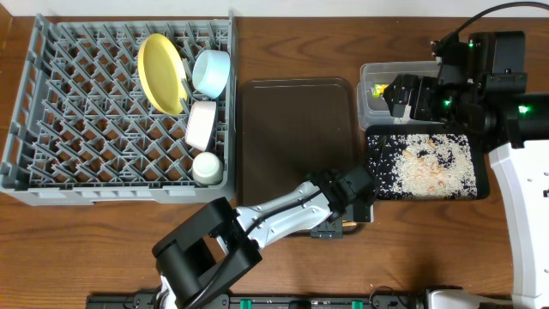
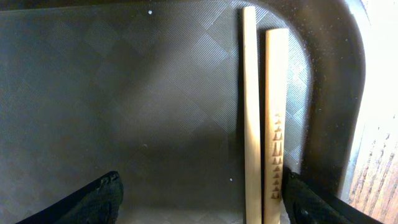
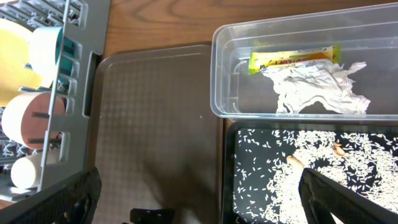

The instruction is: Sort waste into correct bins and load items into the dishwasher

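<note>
Overhead, two wrist views, shared tray (image 1: 296,129)

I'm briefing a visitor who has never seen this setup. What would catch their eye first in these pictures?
The white rice strewn over the black tray at the table's right stands out most. Next, the yellow plate standing on edge in the grey dish rack at left. In the left wrist view, two wooden chopsticks lie side by side on the brown tray.

Wooden table (image 1: 283,43); rack (image 1: 86,112), brown tray (image 1: 292,137), tub (image 1: 367,94), black tray (image 1: 484,184)
</note>
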Robot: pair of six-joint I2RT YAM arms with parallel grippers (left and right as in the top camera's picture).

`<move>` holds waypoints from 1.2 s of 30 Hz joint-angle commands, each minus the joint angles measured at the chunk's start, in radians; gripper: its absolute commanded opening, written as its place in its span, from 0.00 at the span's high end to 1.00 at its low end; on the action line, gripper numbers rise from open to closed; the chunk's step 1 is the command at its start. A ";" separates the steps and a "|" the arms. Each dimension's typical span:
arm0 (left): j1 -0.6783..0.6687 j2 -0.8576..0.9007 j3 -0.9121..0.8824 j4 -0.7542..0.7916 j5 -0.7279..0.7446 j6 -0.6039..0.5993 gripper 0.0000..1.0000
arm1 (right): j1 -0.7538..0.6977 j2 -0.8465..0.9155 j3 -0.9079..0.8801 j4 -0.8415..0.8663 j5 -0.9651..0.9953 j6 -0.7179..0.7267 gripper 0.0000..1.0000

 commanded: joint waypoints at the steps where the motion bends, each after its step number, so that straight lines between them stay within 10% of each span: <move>1: -0.001 0.030 -0.011 0.018 -0.058 0.006 0.18 | -0.011 0.002 0.002 -0.002 0.002 0.010 0.01; 19: 0.174 0.080 -0.012 0.274 -0.147 -0.046 0.18 | -0.011 0.002 0.002 -0.002 0.002 0.010 0.01; 28: 0.335 0.086 -0.010 0.540 -0.148 -0.411 0.11 | -0.011 0.002 0.002 -0.002 0.002 0.010 0.01; 36: 0.432 -0.046 0.037 0.380 -0.036 -0.715 0.06 | -0.011 0.002 0.002 -0.002 0.002 0.010 0.01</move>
